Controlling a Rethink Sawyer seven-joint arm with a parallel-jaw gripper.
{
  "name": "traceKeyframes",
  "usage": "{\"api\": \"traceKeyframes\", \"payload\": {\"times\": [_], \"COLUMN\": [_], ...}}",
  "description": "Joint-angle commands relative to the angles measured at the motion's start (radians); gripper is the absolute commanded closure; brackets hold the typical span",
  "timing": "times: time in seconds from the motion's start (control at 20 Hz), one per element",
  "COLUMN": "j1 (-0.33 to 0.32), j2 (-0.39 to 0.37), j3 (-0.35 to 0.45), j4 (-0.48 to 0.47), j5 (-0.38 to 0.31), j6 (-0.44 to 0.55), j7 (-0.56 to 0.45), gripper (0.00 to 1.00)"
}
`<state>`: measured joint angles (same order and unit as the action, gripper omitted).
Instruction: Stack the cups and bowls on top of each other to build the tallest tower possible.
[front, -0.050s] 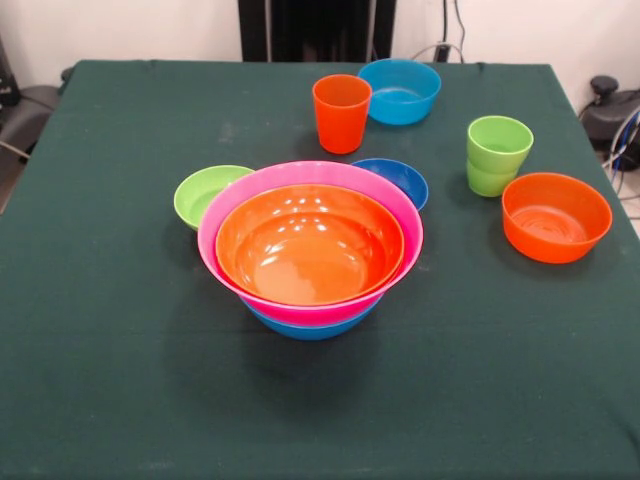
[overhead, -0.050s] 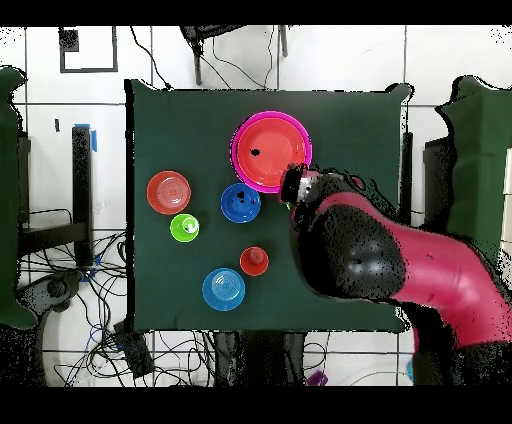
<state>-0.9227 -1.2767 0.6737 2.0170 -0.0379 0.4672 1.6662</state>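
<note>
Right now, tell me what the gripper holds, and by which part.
Cannot be told: the arm reaches beside the tower, but its gripper end is hidden under it.

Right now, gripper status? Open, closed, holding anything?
Gripper: cannot be told. The overhead view shows only the arm from above, its end by the pink bowl; the front view does not show the gripper.
</note>
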Motion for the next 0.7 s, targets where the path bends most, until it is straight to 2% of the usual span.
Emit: {"api": "traceKeyframes", "payload": {"times": [0.05, 0.35, 0.7], "j1": [-0.048, -0.079, -0.079], "j2": [-0.027, 0.051, 0.153], "j3": [0.177, 0.200, 0.171], "j4": [0.192, 0.181, 0.143], "j5": [-0.012, -0.123, -0.254], "j6": [-0.042, -0.096, -0.140], "j7": [-0.157, -0.128, -0.103], "gripper": [0.00, 0.00, 0.00]}}
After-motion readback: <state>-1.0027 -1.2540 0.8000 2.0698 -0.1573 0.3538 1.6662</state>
